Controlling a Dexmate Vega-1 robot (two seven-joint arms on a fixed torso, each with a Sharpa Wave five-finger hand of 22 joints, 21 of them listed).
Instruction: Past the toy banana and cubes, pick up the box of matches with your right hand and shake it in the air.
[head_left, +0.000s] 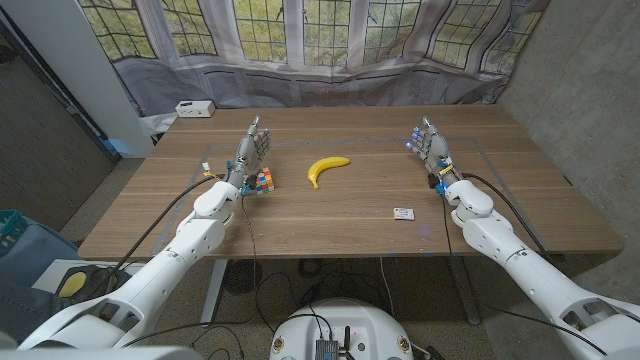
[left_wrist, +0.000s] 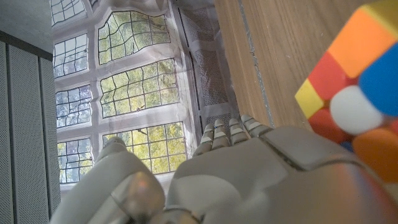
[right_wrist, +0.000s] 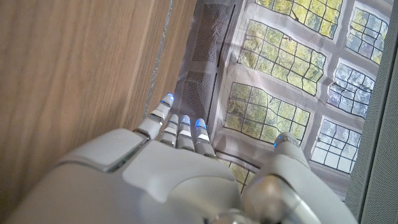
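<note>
Head view shows the right robot hand (head_left: 428, 145) open and empty, so reaching toward the near edge could nudge the small, flat box of matches (head_left: 403, 212) instead of gripping it.

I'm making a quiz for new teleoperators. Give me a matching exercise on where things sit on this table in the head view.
Things:
1. toy banana
2. box of matches
3. multicoloured cube
4. right hand

Places:
a. beside the left hand
b. near the table's middle
c. raised, open, at the right side
d. nearest the table's front edge, right of centre

Pairs: 1-b, 2-d, 3-a, 4-c
</note>
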